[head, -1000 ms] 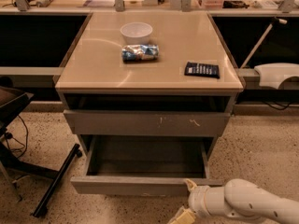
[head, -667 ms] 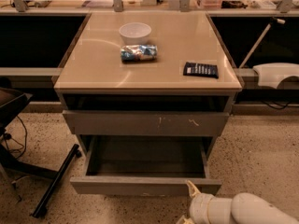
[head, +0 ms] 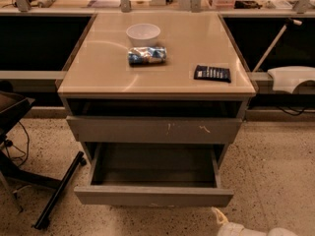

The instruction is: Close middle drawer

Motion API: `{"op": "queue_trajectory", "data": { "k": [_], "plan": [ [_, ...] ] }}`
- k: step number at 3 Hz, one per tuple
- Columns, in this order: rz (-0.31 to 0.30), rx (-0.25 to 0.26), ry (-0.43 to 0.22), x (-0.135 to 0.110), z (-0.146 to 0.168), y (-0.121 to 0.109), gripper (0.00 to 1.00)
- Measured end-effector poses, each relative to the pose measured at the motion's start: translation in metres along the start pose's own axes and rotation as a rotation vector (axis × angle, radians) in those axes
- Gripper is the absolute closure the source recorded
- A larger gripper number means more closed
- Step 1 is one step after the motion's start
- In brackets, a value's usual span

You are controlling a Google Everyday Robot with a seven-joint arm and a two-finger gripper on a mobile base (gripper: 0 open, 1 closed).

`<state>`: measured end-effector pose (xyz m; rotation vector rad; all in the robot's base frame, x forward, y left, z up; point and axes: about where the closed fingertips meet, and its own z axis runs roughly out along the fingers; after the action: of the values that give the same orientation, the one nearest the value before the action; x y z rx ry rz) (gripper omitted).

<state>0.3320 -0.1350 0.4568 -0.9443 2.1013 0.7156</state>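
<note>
The middle drawer (head: 152, 196) stands pulled well out of the cabinet, its grey box interior open to view and its plain front panel the nearest thing to the camera. The gripper (head: 221, 216) sits low at the bottom edge of the view, just below and in front of the panel's right end, apart from it; only a pale tip shows, and I cannot tell whether it is open or closed.

The main risk I see is an off-centre push. Contact near the right corner would likely rack the drawer on its runners, so it binds partway or goes in crooked. The gripper also seems to lie under the panel's lower edge, so a straight advance could slide beneath the drawer instead of meeting its face. The handleless front offers no ledge to steady a slipping contact. A hard shove could slam the drawer and jolt the bowl (head: 143, 33) and the snack packet (head: 147, 55) on the tabletop (head: 98, 68). The scratched upper drawer front (head: 152, 130) sits above and is easy to hit by mistake if the arm rises too far
</note>
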Motion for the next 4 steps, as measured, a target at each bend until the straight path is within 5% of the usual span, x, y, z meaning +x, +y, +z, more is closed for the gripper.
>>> {"op": "queue_trajectory", "data": {
  "k": [1, 2, 3, 4],
  "plan": [
    [0.09, -0.016, 0.003, 0.02, 0.038, -0.059, 0.0],
    [0.092, -0.018, 0.002, 0.018, 0.044, -0.068, 0.0],
    [0.083, 0.0, -0.006, -0.007, 0.067, -0.106, 0.0],
    [0.083, 0.0, -0.006, -0.005, 0.066, -0.104, 0.0]
  ]
}}
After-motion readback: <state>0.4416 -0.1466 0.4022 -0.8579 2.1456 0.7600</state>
